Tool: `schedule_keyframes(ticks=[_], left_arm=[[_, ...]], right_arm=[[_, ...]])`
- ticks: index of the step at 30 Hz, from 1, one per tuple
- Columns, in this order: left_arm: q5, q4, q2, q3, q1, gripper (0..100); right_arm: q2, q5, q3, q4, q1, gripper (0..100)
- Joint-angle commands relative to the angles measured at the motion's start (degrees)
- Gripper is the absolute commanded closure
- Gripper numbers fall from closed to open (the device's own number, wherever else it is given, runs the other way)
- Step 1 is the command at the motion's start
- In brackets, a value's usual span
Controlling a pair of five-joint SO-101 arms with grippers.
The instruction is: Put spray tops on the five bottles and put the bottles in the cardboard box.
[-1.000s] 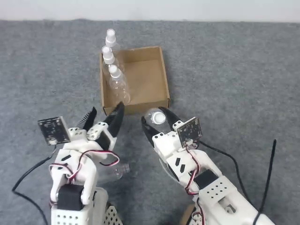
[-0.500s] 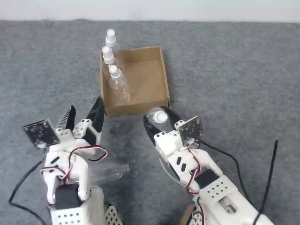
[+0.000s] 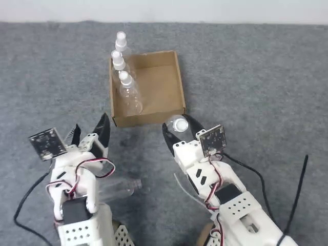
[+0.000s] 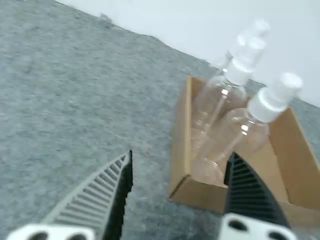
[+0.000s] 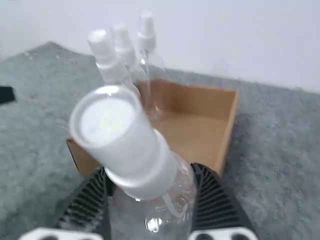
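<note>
On the grey carpet [image 3: 256, 77] before your two arms stands the cardboard box [image 3: 159, 84], open at the top. Three bottles with white spray tops stand upright in a row along the box wall on your left side. The nearest bottle [image 3: 129, 95] is clearly inside the box, the middle bottle [image 3: 118, 60] is behind it, and the farthest bottle [image 3: 121, 39] is at the far corner. Whether that last one is inside the wall, I cannot tell from above. In the left wrist view, the same three bottles [image 4: 235, 115] stand close together against that wall of the box [image 4: 295, 145].

Your left gripper [image 3: 91, 125] hangs over the carpet just before the near left corner of the box. Its jaws are spread wide with nothing between them, and the left wrist view shows carpet and the box corner in the gap of the gripper [image 4: 180, 155].

Your right gripper [image 3: 179, 128] is at the near right corner of the box. Its jaws are closed around the fourth bottle [image 3: 178, 123], which has its spray top on. In the right wrist view this bottle [image 5: 125, 145] sits between the fingers of the gripper [image 5: 150, 172], and its white cap points up toward the camera.

The fifth bottle [image 3: 120, 187] lies on its side on the carpet beside the left arm, with a bare neck.
</note>
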State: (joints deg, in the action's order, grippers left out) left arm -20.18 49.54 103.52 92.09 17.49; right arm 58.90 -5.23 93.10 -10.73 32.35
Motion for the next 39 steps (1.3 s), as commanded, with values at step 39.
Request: schedule_keyframes(ticks=[39], left_arm=[[0.44,-11.25,-0.44,4.18,0.88,72]], right_arm=[[-26.42,2.46,-62.42,42.95,-2.24,98.2]])
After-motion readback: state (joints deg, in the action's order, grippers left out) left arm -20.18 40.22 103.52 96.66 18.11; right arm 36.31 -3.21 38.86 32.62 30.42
